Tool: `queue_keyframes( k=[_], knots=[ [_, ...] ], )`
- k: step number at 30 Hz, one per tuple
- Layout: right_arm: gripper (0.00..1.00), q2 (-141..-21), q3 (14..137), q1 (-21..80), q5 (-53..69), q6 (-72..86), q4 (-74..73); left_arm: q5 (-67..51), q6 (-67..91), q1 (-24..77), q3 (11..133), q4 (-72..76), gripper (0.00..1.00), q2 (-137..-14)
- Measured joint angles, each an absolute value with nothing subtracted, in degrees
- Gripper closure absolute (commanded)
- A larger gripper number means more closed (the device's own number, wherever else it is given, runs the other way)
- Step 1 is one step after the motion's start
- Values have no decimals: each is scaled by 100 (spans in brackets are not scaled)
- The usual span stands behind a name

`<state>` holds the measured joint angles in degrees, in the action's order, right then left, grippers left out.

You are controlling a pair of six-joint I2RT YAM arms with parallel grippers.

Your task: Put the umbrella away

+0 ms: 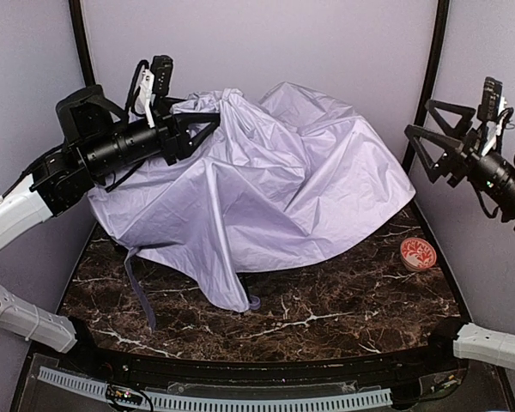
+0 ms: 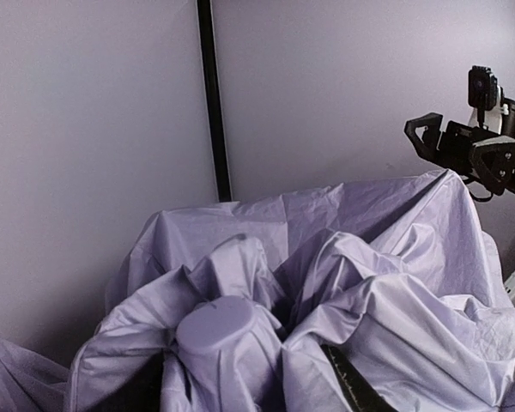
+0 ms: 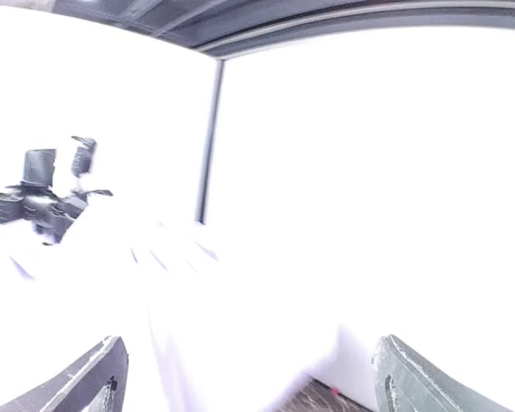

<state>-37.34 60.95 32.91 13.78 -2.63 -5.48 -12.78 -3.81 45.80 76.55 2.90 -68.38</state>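
I see a dark brown marble tabletop (image 1: 326, 318), white-veined. A small red-and-white patterned disc (image 1: 417, 254) lies flat on it, near the right edge. Pale grey-lilac walls (image 1: 343, 43) stand behind and at both sides, with black posts (image 1: 433, 60) at the back corners. A white toothed strip (image 1: 240, 401) runs along the near edge.

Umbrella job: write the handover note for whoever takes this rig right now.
Left end effector: closed on a bunch of the pale lavender fabric folding umbrella near its top, at the back left.
Right end effector: open, empty, raised at the right, clear of the fabric.
Umbrella: the canopy hangs crumpled from the left gripper above the back of the dark marble-patterned table. Its strap trails at the front left. A small red-and-white patterned disc sits near the right edge, apart from it.
Done: left grip taken.
Left: gather and fold the canopy, then put it away.
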Motion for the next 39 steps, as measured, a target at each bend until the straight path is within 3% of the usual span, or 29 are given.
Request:
queue_keyframes(
  k=[7, 18, 26, 28, 32, 36, 39],
  knots=[
    [0, -5476, 8296, 3334, 2746, -399, -1538, -1968, -554, 4746, 7778, 537, 100, -7126],
    [0, -7717, 9330, 5035, 2978, -1562, -3009, -3068, -943, 4989, 7743, 716, 100, -7148],
    [2, -8597, 9692, 5483, 3238, -1726, -2801, -3607, -980, 5087, 7863, 1131, 100, -7487],
    [7, -8637, 9612, 5502, 3328, -1638, -2532, -3667, -941, 5085, 7874, 1275, 100, -7564],
    [27, -8656, 9445, 5544, 3389, -1435, -2123, -3789, -829, 5085, 7874, 1507, 100, -7660],
    [46, -8495, 8932, 5568, 3400, -1221, -1369, -3750, -810, 5085, 7771, 1706, 91, -7642],
    [53, -8178, 8305, 5616, 3249, -1094, -722, -3568, -799, 5116, 7568, 1855, 85, -7496]
  ],
)
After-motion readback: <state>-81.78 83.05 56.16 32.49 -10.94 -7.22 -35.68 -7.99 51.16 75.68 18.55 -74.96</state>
